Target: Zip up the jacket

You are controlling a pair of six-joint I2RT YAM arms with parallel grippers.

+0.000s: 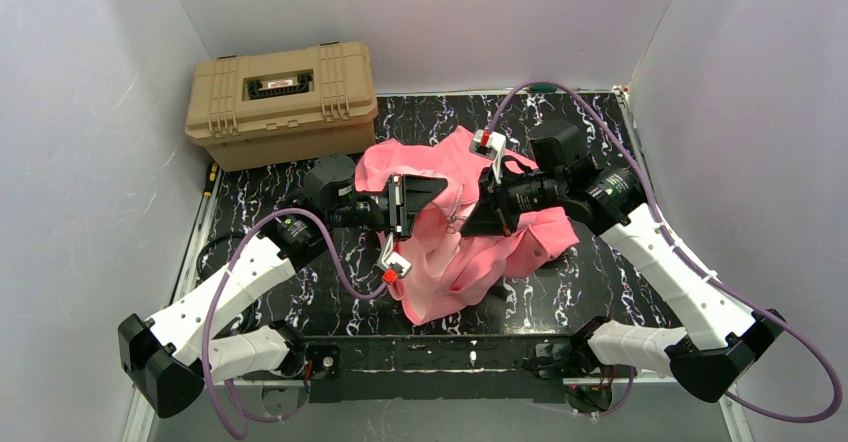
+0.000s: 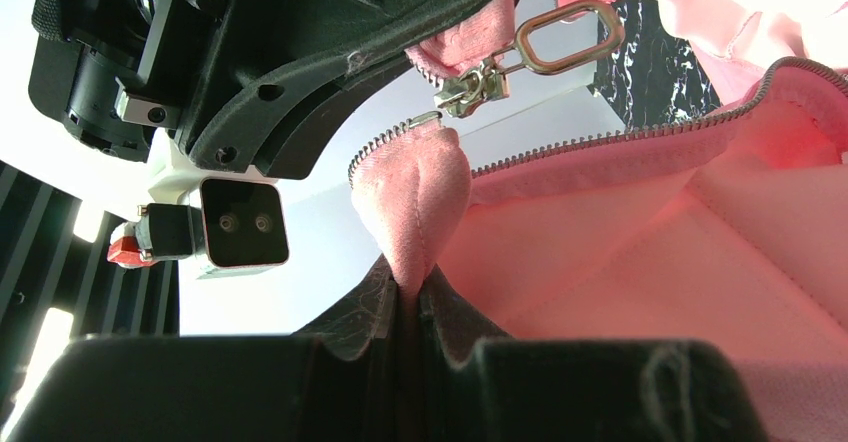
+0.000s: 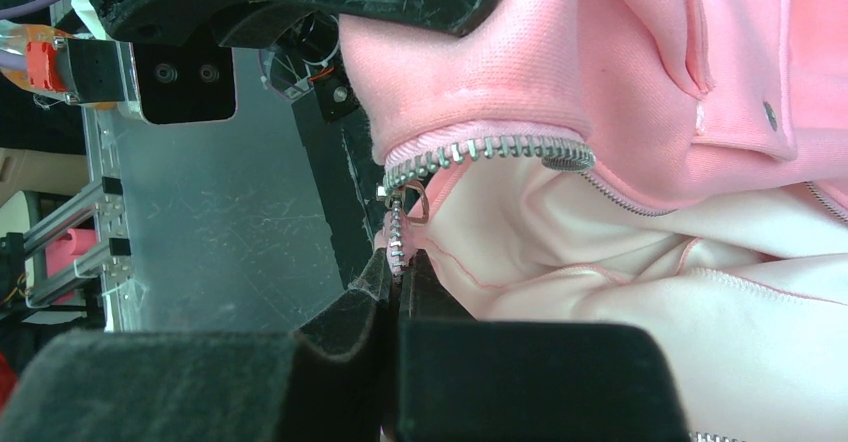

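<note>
A: Item one, the jacket (image 1: 470, 252). Where is it lying?

B: It is lying bunched at the middle of the table (image 1: 270, 192). Its middle is being held up between the two arms, and the rest is trailing toward the near edge. The front is hanging open, with pale lining showing.

A: Zipper parts?

B: A slider (image 2: 468, 90) with an oblong pull ring (image 2: 570, 34) is hanging on one front edge. A row of teeth (image 2: 640, 132) is running along the other edge. The loose end of that row is sitting just beside the slider and, as far as the left wrist view shows, is not yet inside it.

A: Left claw (image 2: 405, 297)?

B: It is closed, pinching a fold of pink cloth just below that loose end.

A: Right claw (image 3: 397, 282)?

B: It is closed too, gripping the zipper tape just below the slider on the opposite edge.

A: Step in hand?

B: By my reading, the two bottom ends are being held close for joining. Nothing is zipped.

A: What is the next move calling for?

B: Fine lining-up, I judge, with the loose end going squarely into the slider's slot. After that, one claw will be needing the pull ring while the other is holding the hem taut.

A: Other stock?

B: A tan case (image 1: 285, 102) is sitting at the far left, apart from the jacket.
</note>
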